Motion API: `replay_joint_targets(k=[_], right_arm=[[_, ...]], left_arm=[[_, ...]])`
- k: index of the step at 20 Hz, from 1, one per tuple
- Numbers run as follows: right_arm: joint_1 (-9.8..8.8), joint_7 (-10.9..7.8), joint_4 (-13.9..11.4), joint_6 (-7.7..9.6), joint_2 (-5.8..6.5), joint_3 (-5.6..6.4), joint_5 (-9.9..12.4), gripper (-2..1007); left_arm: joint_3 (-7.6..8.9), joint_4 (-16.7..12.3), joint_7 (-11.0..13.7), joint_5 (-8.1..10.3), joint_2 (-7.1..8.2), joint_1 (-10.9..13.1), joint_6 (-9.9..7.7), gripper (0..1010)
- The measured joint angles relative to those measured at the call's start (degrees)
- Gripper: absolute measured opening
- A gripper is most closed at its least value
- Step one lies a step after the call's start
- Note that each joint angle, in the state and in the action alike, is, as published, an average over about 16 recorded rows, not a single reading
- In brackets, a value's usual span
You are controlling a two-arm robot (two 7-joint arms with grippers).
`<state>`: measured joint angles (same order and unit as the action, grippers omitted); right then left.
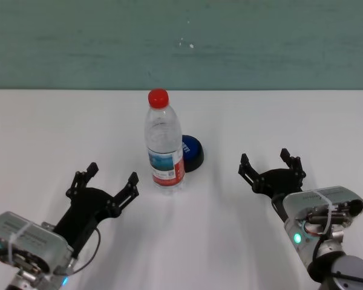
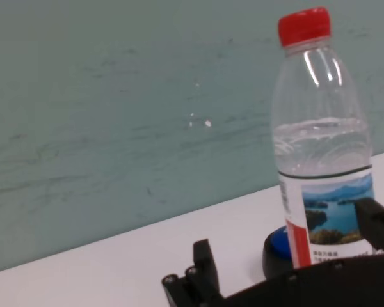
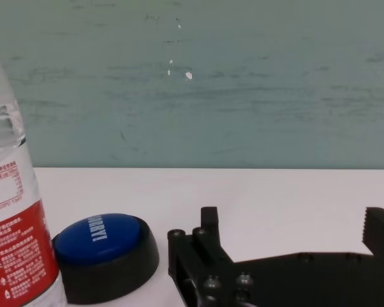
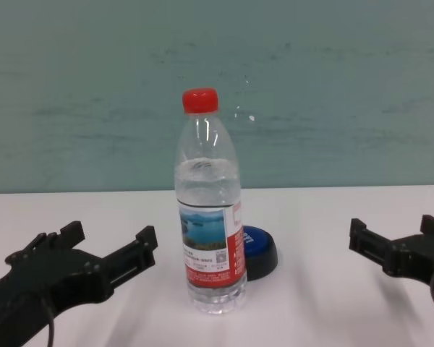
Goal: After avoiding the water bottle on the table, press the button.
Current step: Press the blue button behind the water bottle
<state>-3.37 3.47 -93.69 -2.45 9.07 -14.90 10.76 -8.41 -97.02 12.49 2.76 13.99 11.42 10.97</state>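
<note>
The water bottle (image 1: pixel 164 151) stands upright in the middle of the white table (image 1: pixel 42 133), clear with a red cap and a lake label. It also shows in the chest view (image 4: pixel 208 231), the left wrist view (image 2: pixel 323 147) and the right wrist view (image 3: pixel 13 230). The blue button (image 1: pixel 192 152) sits just behind and to the right of the bottle, partly hidden by it; it shows in the right wrist view (image 3: pixel 104 254) and the chest view (image 4: pixel 259 251). My left gripper (image 1: pixel 112 178) is open and empty, near left of the bottle. My right gripper (image 1: pixel 271 164) is open and empty, right of the button.
A teal wall (image 1: pixel 181 42) runs behind the table's far edge. Bare tabletop lies between the right gripper and the button, and on both sides of the bottle.
</note>
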Motion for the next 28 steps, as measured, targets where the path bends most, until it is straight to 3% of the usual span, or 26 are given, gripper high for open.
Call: replay_joint_targets(k=[28], right_arm=[[0.00, 0.00, 0.00, 0.00, 0.00, 0.00, 0.00, 1004]], left_arm=[[-1.69, 0.96, -0.57, -1.10, -1.24, -1.34, 0.15, 1010]])
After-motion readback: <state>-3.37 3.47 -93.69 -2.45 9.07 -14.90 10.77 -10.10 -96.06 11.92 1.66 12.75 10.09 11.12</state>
